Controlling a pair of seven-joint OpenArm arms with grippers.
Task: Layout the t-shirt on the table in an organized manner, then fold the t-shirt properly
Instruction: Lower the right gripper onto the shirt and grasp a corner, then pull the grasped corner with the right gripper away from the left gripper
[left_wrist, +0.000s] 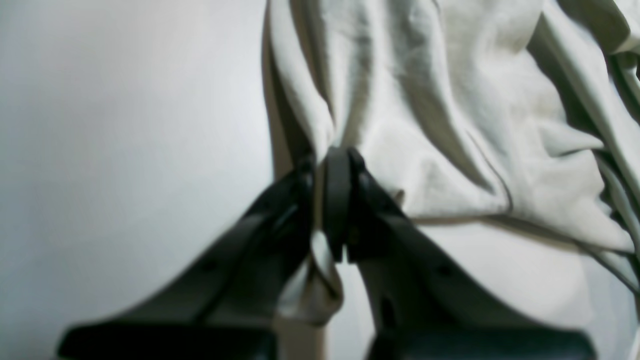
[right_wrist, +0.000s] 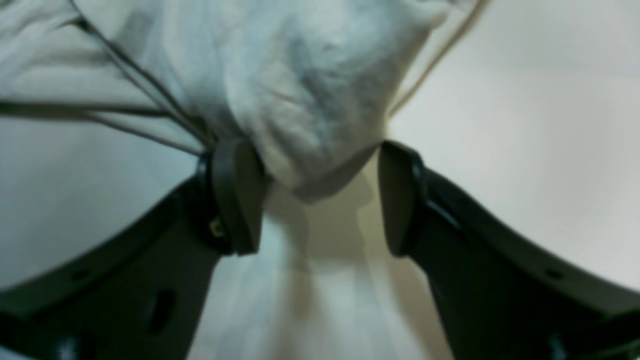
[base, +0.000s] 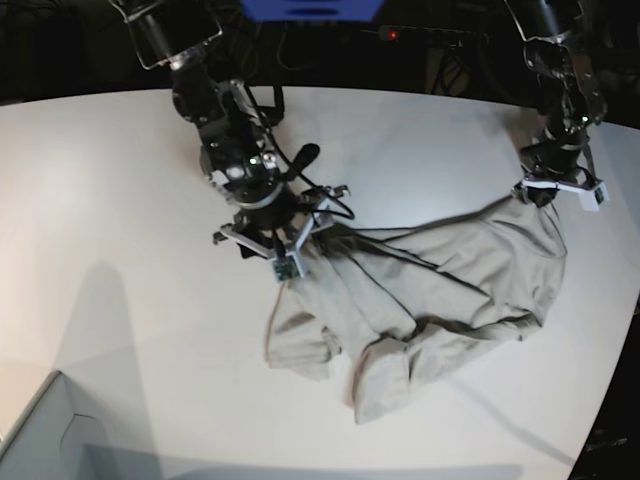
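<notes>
one t-shirt (base: 440, 290) on one table (base: 110, 200); left gripper (left_wrist: 334, 200) clamps it, right gripper (right_wrist: 320, 200) gapes.

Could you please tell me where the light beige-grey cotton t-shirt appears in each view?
Left wrist: light beige-grey cotton t-shirt fills the upper right.
Right wrist: top centre and left.
Base: centre right, crumpled.
Shared landmark: smooth white tabletop.

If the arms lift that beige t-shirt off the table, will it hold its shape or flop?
Likely floppy: the t-shirt lies in deep wrinkles and bunches where the left tool pinches it. It probably sags between grips. The lower part, heaped on the table, would likely drag along.
</notes>
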